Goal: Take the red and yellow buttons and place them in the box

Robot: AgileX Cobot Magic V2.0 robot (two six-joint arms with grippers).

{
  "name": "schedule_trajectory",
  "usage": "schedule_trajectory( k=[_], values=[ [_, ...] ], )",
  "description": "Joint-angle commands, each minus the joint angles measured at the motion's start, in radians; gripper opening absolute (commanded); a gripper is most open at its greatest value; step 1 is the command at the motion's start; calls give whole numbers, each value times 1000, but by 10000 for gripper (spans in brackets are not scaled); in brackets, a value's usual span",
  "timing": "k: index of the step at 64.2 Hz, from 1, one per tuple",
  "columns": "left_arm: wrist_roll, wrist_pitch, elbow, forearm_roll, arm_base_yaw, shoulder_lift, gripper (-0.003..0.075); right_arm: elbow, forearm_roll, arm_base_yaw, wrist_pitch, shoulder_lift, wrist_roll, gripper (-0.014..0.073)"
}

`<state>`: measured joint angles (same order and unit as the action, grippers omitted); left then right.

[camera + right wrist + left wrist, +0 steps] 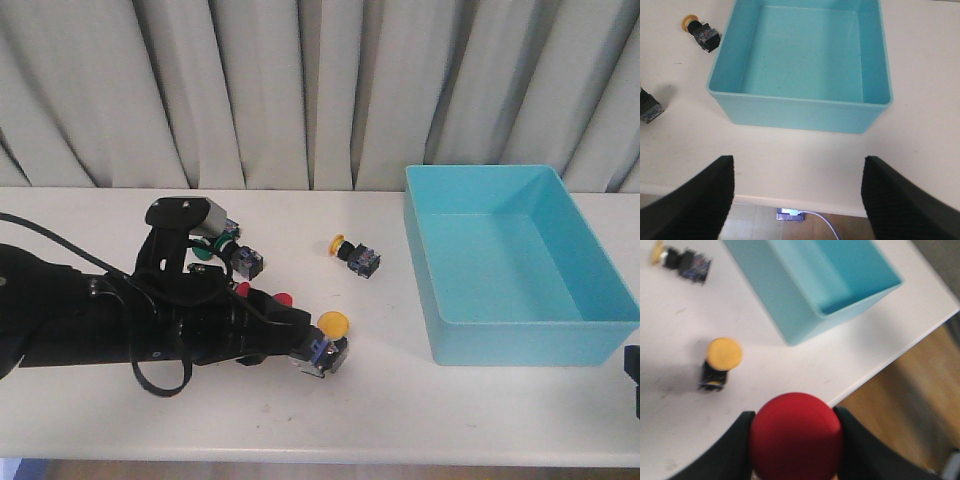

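My left gripper (796, 440) is shut on a red button (796, 432); its round red cap fills the gap between the black fingers. In the front view the left gripper (275, 308) hovers well above the table's left-middle, and the red cap (283, 298) shows at its tip. A yellow button (330, 338) stands upright just right of it; it also shows in the left wrist view (720, 362). A second yellow button (355, 255) lies on its side near the box (520, 320). My right gripper (797, 200) is open and empty, over the table's front edge before the box (800, 107).
Green-capped switches (222, 250) lie behind my left arm, and another small red cap (243, 289) shows beside the arm. The table's front edge (790, 202) runs under my right gripper. A curtain hangs behind the table.
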<state>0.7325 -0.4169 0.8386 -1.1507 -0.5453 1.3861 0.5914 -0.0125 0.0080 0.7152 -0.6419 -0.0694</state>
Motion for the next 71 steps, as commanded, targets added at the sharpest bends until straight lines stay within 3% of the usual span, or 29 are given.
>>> schedule_trajectory(
  k=[1,17,36,71],
  values=[
    [147,-40,23,-184,-2,-37,167,34,0,-6,-65,-6,-8,527],
    [171,-66,23,-351,14,-36,167,34,0,-6,-65,-6,-8,527],
    [291,-205,23,-505,14,-36,167,34,0,-6,-65,-6,-8,527],
    [292,-225,23,-512,14,-36,167,34,-5,-6,-68,-6,-3,527]
  ],
)
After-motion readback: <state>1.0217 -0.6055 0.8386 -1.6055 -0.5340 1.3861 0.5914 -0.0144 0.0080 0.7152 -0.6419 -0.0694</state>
